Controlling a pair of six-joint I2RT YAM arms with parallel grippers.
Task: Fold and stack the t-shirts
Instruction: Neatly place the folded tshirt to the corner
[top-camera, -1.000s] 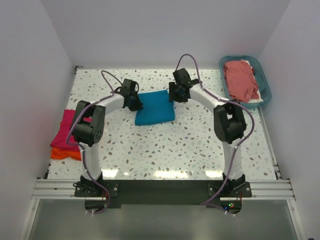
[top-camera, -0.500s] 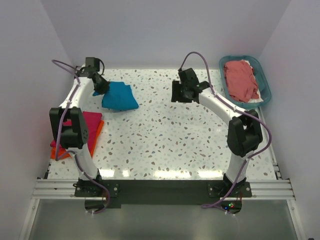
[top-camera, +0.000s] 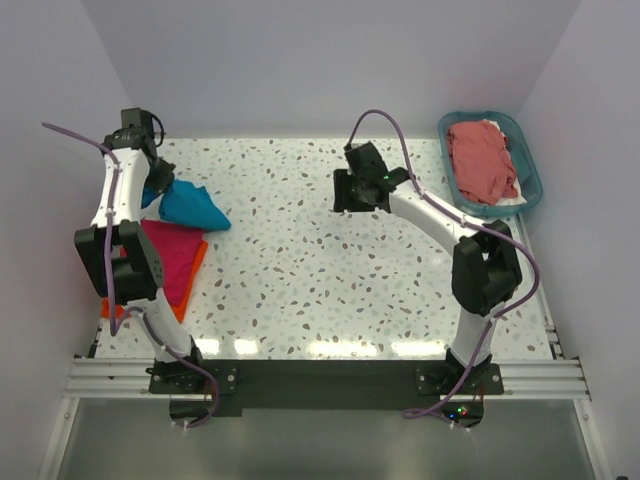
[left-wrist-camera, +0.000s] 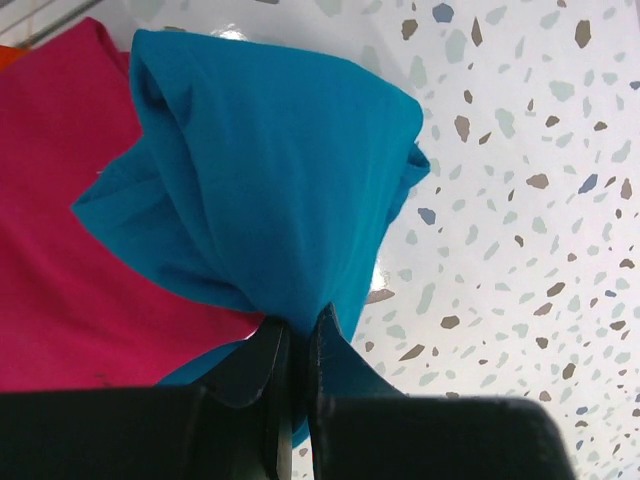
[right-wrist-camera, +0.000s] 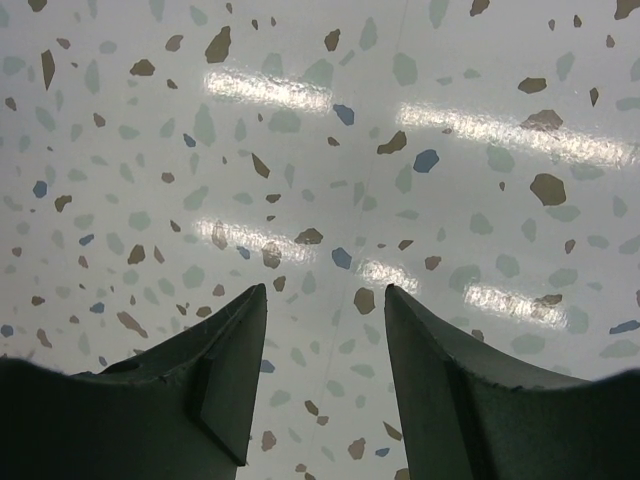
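Observation:
My left gripper (top-camera: 160, 192) is shut on the folded teal blue t-shirt (top-camera: 192, 206), which hangs bunched from the jaws at the far left, partly over the stack. In the left wrist view the gripper (left-wrist-camera: 297, 322) pinches the teal shirt (left-wrist-camera: 270, 170) above the hot pink t-shirt (left-wrist-camera: 50, 230). The pink shirt (top-camera: 168, 255) lies folded on the orange t-shirt (top-camera: 192, 270), of which only an edge shows. My right gripper (top-camera: 343, 190) is open and empty over bare table, also seen in the right wrist view (right-wrist-camera: 325, 290). The dusty salmon-red t-shirt (top-camera: 482, 158) lies crumpled in the basket.
The teal plastic basket (top-camera: 530, 165) stands at the back right, with white cloth (top-camera: 508, 202) under the salmon shirt. White walls close in the speckled table (top-camera: 320, 270) at left, back and right. The left arm reaches along the left wall.
My left gripper has carried the teal shirt from the table's middle to the far left, now over the pink and orange stack. My right gripper has stayed open and risen slightly.

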